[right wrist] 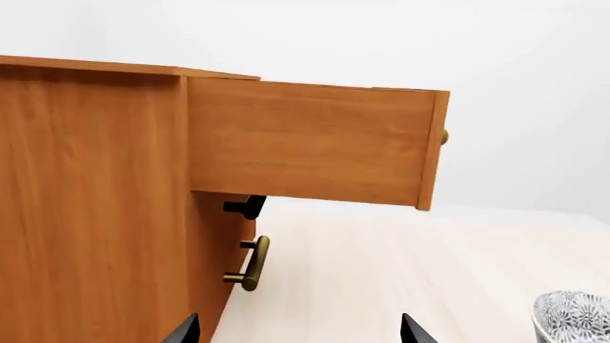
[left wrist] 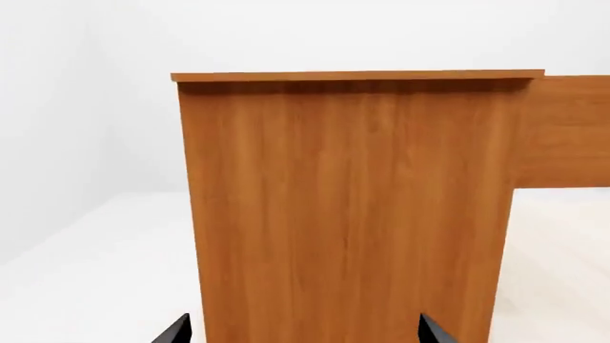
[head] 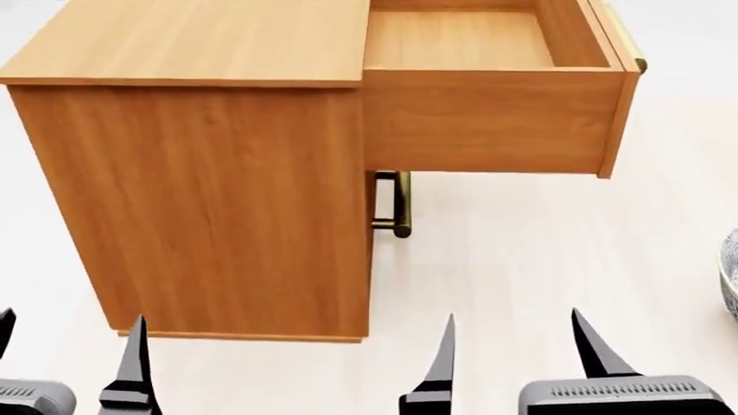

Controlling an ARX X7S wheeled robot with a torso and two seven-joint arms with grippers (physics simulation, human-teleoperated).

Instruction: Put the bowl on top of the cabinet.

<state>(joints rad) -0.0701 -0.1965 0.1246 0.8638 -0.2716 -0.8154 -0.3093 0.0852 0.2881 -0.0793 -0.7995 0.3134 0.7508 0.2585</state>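
Note:
The cabinet (head: 207,190) is a big orange-brown wood box standing on the pale floor, with its flat top (head: 196,39) bare. Its top drawer (head: 496,112) is pulled out to the right and empty. Only a sliver of the patterned bowl (head: 728,272) shows at the head view's right edge; it also sits low on the floor in the right wrist view (right wrist: 572,318). My left gripper (head: 69,346) is open in front of the cabinet's side panel (left wrist: 353,207). My right gripper (head: 513,346) is open over bare floor, left of the bowl, holding nothing.
A brass bar handle (head: 398,203) on a lower drawer sticks out under the open drawer, also seen in the right wrist view (right wrist: 253,263). Pale wood floor (head: 542,251) spreads to the right of the cabinet. White walls stand behind.

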